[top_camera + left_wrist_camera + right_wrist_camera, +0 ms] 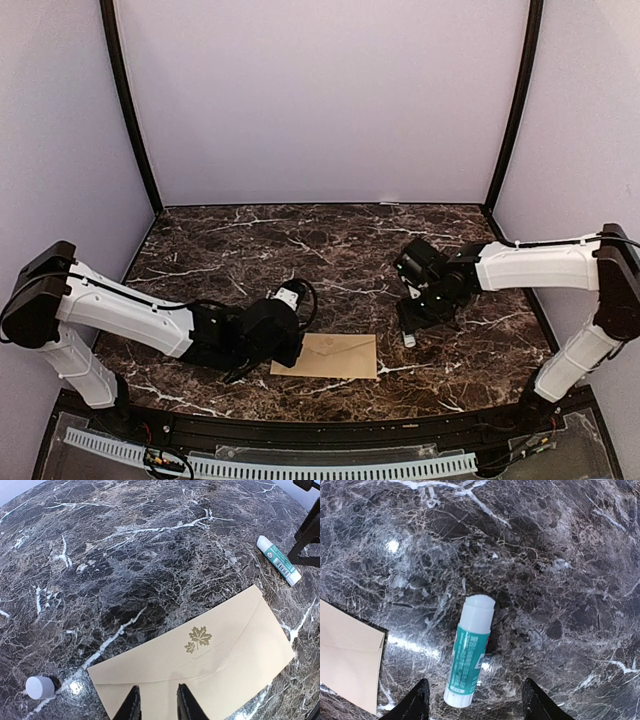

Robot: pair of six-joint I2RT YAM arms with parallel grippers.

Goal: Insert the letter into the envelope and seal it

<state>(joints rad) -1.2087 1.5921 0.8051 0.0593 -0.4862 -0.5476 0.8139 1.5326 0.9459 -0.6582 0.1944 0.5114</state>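
Envelope (330, 357): lies flat on the table (250, 240), near the front edge and roughly midway between the two arms. Its flap is folded down, with a gold leaf mark (199, 639) at the flap tip. Whether the flap is stuck down cannot be told.

Left gripper (157, 690): positioned at the envelope's left end in the overhead view. In the left wrist view both fingers (134, 705) stand over the envelope's near long edge, and the paper shows in the gap between them. The jaws are narrow, only a small gap apart, with nothing clamped between them. Whether the fingertips touch the paper cannot be told.

Right gripper (475, 681): stands to the right of the envelope, apart from it. The jaws are wide and hold nothing. Only a corner of the envelope appears at the left edge of the right wrist view, outside the jaws.

Glue stick (469, 652): lies on its side on the table, directly in line with the gap of the right jaws and just beyond the fingertips. It is white and green, and its pale end is uncapped. It is near the envelope's right end and not touching it.

Cap (40, 687): small, white, standing on the table just off the envelope's left corner, beside the left jaws
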